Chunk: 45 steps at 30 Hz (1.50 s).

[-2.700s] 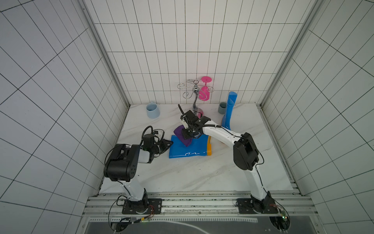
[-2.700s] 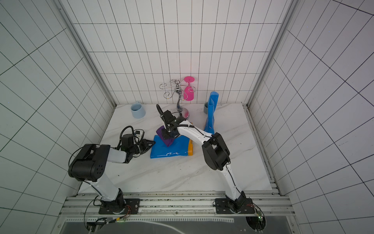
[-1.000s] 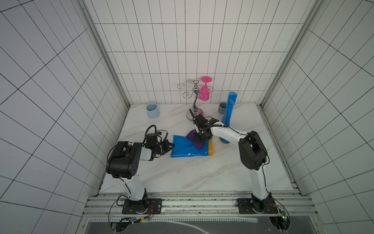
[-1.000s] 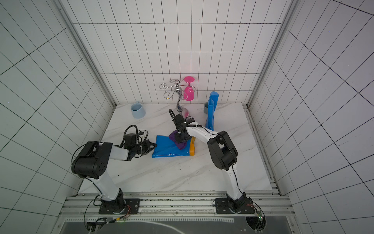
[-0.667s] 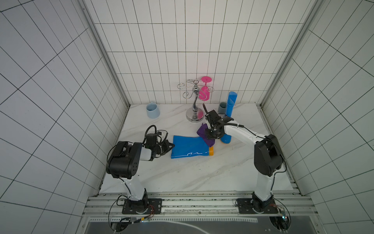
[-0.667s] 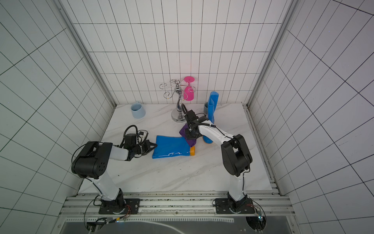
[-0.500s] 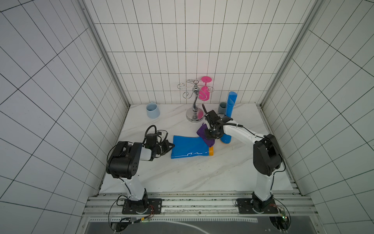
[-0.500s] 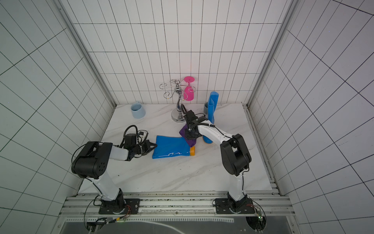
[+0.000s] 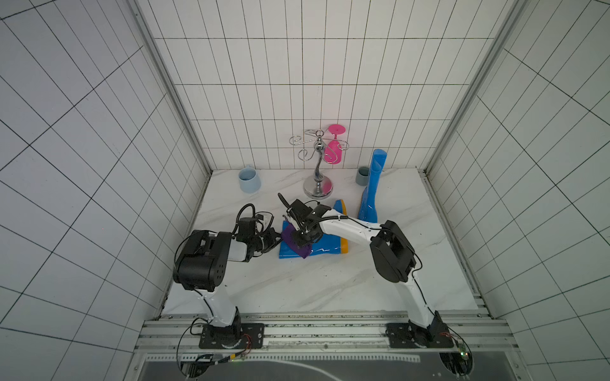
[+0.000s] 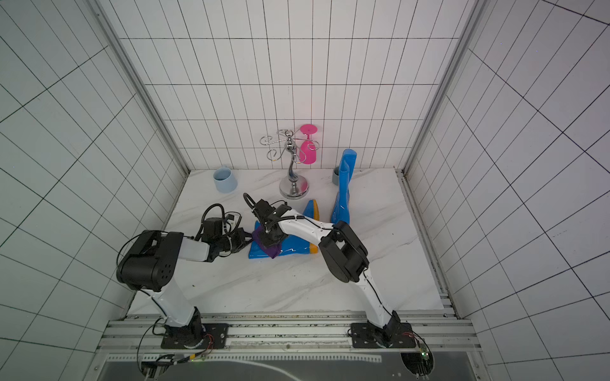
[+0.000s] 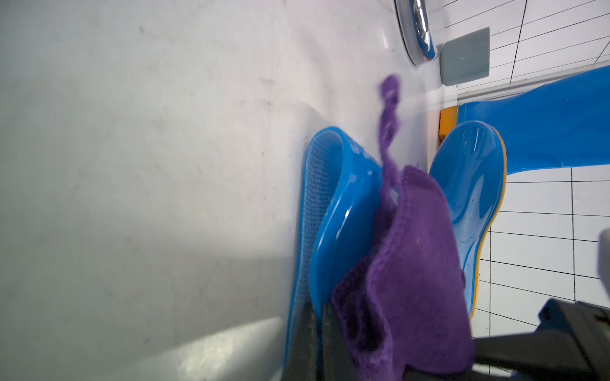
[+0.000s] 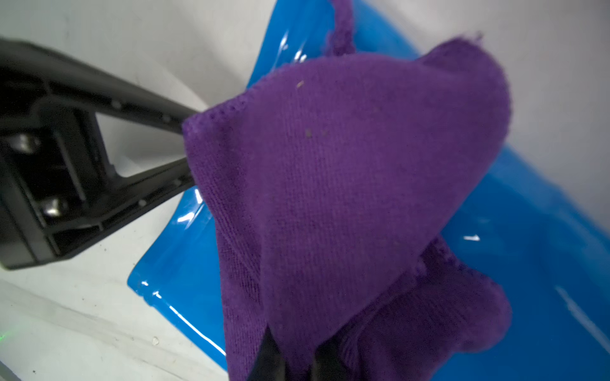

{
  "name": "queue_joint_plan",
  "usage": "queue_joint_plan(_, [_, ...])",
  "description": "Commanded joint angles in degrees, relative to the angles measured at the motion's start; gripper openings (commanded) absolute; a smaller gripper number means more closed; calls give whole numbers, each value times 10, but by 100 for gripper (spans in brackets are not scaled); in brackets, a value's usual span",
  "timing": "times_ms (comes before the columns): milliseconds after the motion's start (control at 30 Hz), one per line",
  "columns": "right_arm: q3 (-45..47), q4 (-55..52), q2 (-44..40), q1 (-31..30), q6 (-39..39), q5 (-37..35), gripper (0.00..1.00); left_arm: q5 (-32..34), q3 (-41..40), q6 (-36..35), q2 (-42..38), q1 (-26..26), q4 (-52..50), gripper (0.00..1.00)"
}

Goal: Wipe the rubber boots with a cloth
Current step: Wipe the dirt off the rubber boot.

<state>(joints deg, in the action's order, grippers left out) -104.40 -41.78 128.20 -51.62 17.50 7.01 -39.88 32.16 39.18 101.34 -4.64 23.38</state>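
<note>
Keep the left claw [image 9: 273, 239] pinched shut on the open left end of the lying boot [image 9: 325, 252], pinning it to the table [image 9: 297, 287]. With the right claw [image 9: 302, 243] clamped on the cloth [image 9: 289, 235], press flat on the leg and drag right toward the sole. Save the standing boot [image 9: 374, 184], far right, for afterwards.

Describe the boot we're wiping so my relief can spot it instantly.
Find the chrome glass rack by the back wall. Just in front of its base is the lying boot, flat on its side with the purple cloth on its shaft. Its twin, the standing boot, is upright.
</note>
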Motion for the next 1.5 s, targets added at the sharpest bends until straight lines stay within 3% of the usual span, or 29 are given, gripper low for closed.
queue_joint_plan(0, [-59, -27, 16, -16, -13, 22, 0, 9, -6, -2, 11, 4, -3, 0])
queue_joint_plan(133, [-56, -55, 13, -11, -14, -1, 0, 10, -8, -2, 9, 5, -3, 0])
queue_joint_plan(300, [74, -37, -62, 13, -10, -35, 0, 10, -9, -1, 6, 4, -3, 0])
queue_joint_plan(533, [243, -16, -189, 88, -7, -81, 0, 9, -10, -2, 6, 5, -3, 0])
queue_joint_plan(733, [309, -27, -279, 159, -18, -113, 0, 9, -10, -2, 6, 6, -3, 0])
queue_joint_plan(900, [276, -22, -273, 156, -23, -89, 0, 9, -9, -1, 7, 5, -4, 0])
queue_joint_plan(1167, [118, 0, -149, 16, -4, -53, 0, 8, -8, -3, 7, 5, -4, 0])
queue_joint_plan(1467, [27, -27, -50, -50, -33, -35, 0, 7, -8, -2, 8, 5, -3, 0])
